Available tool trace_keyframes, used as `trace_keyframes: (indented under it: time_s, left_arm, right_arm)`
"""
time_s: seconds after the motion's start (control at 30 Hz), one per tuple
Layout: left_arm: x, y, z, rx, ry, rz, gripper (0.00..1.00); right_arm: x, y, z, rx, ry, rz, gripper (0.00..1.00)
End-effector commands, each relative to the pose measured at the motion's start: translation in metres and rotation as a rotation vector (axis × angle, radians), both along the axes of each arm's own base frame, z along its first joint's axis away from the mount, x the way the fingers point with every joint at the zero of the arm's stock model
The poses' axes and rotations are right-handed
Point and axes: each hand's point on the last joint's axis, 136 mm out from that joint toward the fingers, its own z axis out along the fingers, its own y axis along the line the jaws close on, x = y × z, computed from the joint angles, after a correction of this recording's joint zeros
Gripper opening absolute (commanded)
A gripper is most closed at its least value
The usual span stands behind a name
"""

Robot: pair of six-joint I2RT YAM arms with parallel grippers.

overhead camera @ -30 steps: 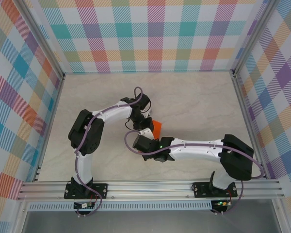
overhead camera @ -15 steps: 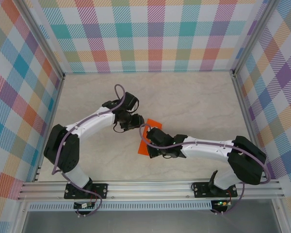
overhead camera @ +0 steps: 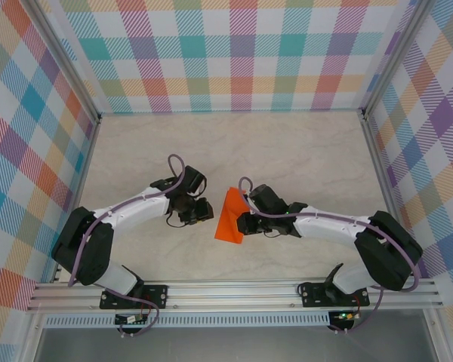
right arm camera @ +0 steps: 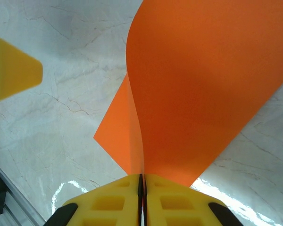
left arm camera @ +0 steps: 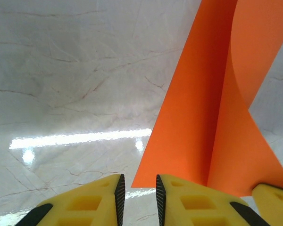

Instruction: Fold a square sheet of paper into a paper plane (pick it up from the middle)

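The square sheet of paper (overhead camera: 228, 221) is bright orange and bent in two, its halves curving apart above the marble tabletop (overhead camera: 302, 151). My right gripper (overhead camera: 244, 223) is shut on the paper's bent edge; in the right wrist view the paper (right arm camera: 198, 94) fans up and away from the closed jaws (right arm camera: 141, 181). My left gripper (overhead camera: 204, 211) stands just left of the sheet, open by a narrow gap with nothing between its fingers (left arm camera: 138, 197). In the left wrist view the paper (left arm camera: 203, 117) rises ahead and to the right, apart from the pads.
Plaid walls and aluminium rails (overhead camera: 234, 290) enclose the table. Both arms bend inward and reach toward the table's middle. A yellow fingertip of the left gripper (right arm camera: 14, 70) shows at the left of the right wrist view.
The left gripper has drawn back left and toward the near edge, off the paper. The right gripper swung round to the sheet's right side, and the paper stayed about where it was.
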Motion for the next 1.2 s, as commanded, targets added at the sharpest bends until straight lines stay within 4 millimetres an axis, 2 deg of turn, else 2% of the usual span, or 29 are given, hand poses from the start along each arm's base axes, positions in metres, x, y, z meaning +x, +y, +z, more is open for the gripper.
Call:
trace_keyframes:
  time_s: [0.0, 0.2, 1.17]
  left_arm:
    - [-0.001, -0.011, 0.009, -0.05, -0.03, -0.027, 0.26]
    - [0.001, -0.019, 0.008, -0.048, -0.03, -0.046, 0.26]
    - [0.004, -0.036, -0.007, -0.056, -0.015, -0.047, 0.24]
  right_arm:
    - [0.002, 0.001, -0.003, 0.01, 0.009, 0.042, 0.11]
    - [0.01, -0.008, -0.013, -0.073, 0.011, 0.059, 0.12]
    - [0.034, -0.009, -0.036, -0.233, -0.024, 0.117, 0.13]
